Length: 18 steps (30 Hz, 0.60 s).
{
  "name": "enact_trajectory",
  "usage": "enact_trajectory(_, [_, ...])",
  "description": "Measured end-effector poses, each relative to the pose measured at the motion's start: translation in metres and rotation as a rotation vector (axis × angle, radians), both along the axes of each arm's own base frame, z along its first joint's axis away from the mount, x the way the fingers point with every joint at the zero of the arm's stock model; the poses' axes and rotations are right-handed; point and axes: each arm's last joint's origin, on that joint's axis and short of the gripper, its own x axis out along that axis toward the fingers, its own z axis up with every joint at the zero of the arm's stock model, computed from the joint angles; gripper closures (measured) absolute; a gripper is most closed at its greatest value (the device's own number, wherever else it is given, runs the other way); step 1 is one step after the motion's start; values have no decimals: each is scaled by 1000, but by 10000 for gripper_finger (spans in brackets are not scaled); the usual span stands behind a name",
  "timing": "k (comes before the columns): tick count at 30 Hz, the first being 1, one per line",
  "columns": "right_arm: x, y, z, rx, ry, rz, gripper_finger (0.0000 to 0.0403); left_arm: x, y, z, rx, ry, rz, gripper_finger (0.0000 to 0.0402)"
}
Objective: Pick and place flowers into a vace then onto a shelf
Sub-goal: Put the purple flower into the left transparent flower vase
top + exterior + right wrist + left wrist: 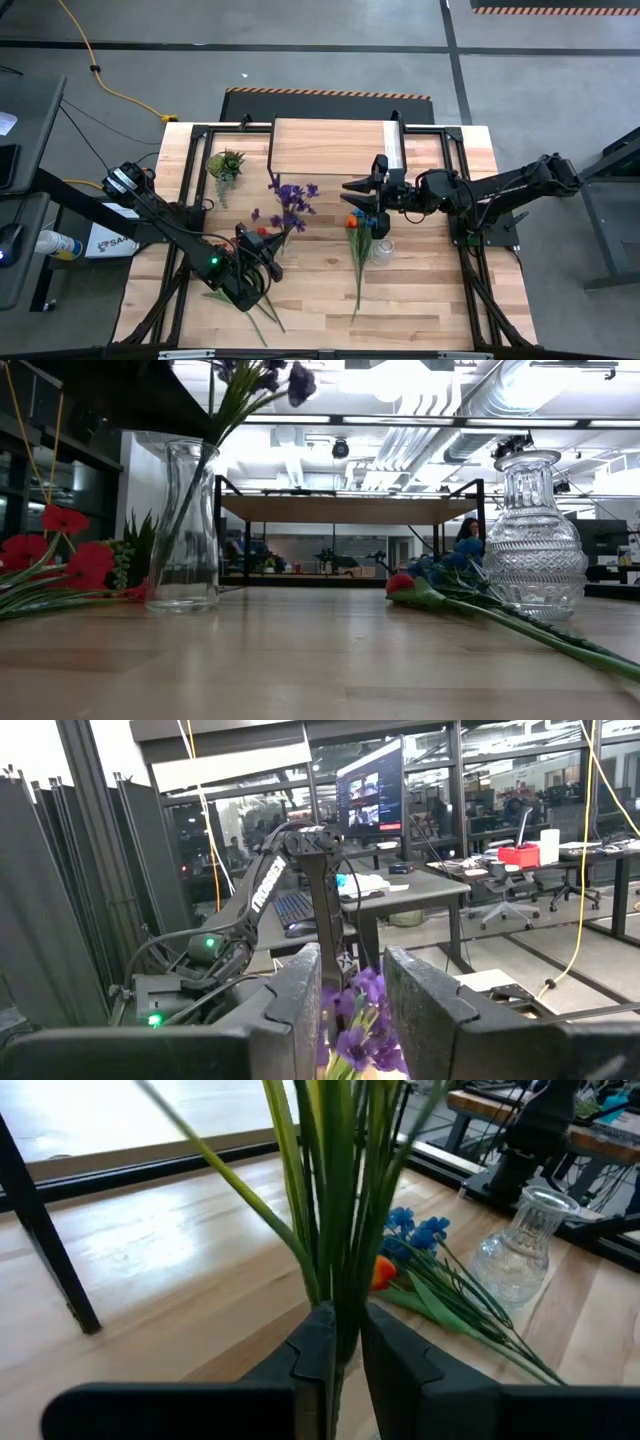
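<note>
**One spray in a vase, the rest still on the table, shelf bare**

The purple flowers (291,203) stand in the plain glass vase (188,525), their stems running down through its neck in the low view. In the left wrist view the left gripper (340,1342) has its fingers narrowed around the green stems just above them, so it appears to be holding or steadying this bunch in the vase rather than letting go of it. I judge this first insertion is close to finished but not released.

The right gripper (352,190) hovers beyond the purple blooms, on the far side of them from the left gripper. Its fingers stand partly apart with nothing visibly between them; the purple petals show past them in its own view.

Still to do: the blue and orange flowers (357,224) lie flat on the table just under and beside the right gripper, next to the cut-glass vase (532,545), which is empty. The red flowers (60,555) lie on the table on the left gripper's outer side, beside the plain vase. The shelf (330,147), past both grippers at the table's far edge, carries nothing, so no vase has been placed on it yet.
</note>
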Motion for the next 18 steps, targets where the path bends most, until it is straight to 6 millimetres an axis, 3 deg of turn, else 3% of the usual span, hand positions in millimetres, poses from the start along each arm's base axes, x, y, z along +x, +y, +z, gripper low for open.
enact_trajectory(18, [0, 0, 0, 0, 0, 0, 300, -13, -13, 3, 17, -12, -54, 314])
